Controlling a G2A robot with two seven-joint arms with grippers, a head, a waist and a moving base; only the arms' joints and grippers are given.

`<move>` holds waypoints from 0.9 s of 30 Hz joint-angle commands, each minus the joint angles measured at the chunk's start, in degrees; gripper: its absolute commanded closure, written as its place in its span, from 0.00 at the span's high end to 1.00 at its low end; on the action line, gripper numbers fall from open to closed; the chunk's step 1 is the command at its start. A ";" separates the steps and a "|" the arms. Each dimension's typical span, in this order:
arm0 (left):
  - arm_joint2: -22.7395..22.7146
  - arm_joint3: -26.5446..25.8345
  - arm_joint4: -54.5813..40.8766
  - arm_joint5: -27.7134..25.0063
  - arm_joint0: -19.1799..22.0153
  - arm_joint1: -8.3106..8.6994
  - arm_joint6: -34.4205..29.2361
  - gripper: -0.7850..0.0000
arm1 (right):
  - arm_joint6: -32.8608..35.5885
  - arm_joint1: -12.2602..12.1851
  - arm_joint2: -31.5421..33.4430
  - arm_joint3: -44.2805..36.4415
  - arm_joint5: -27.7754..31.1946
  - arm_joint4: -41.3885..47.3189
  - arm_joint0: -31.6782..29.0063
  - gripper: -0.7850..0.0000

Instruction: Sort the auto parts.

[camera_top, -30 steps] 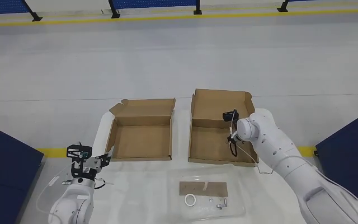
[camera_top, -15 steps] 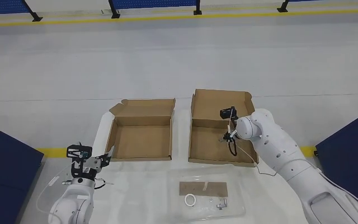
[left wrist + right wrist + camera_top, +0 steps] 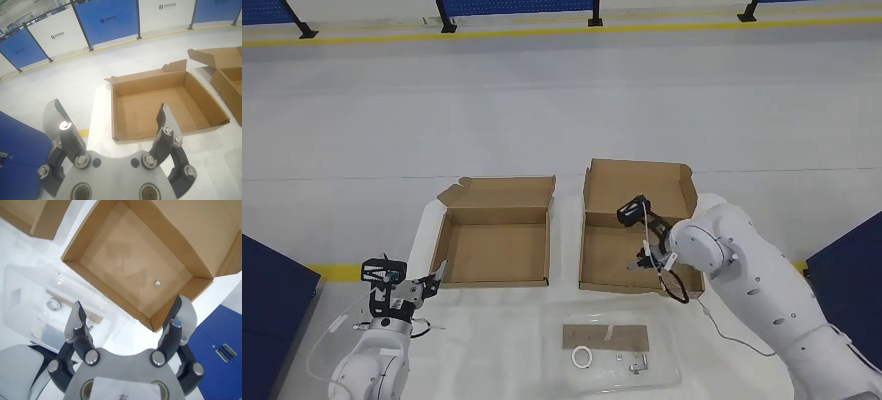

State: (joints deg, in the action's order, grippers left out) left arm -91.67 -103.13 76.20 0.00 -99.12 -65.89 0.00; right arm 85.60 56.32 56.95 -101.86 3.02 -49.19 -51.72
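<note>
box floor (image 3: 132,253) holds a small nut (image 3: 157,282), apart from wide-open, empty right fingers (image 3: 79,315).

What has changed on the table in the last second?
The right end effector, open and empty, shifted a little over the right box, toward its near edge and the left box. Nothing was visibly gripped or released. The left end effector, both boxes and the tray stayed put.
</note>
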 commanded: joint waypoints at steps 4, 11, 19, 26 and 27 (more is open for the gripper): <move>0.00 0.00 0.00 0.00 0.00 0.00 0.00 1.00 | 1.36 -0.20 0.22 -1.22 1.49 0.11 -0.50 1.00; 0.00 0.00 0.00 0.00 0.00 0.00 0.00 1.00 | 0.90 -0.27 -0.97 -3.31 5.80 -0.34 -1.06 1.00; 0.00 0.00 0.00 0.00 0.00 0.00 0.00 1.00 | 2.40 -2.93 -9.70 -9.15 13.28 1.49 1.20 1.00; 0.00 0.00 0.00 0.00 0.00 0.00 0.00 1.00 | 2.34 -5.57 -18.50 -8.25 13.34 10.65 7.44 1.00; 0.00 0.00 0.00 0.00 0.00 0.00 0.00 1.00 | 2.34 -5.57 -18.50 -8.25 13.34 10.65 7.44 1.00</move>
State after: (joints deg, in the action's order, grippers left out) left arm -91.67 -103.13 76.20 0.00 -99.12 -65.89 0.00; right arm 87.94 50.70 38.25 -110.08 16.37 -38.25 -43.92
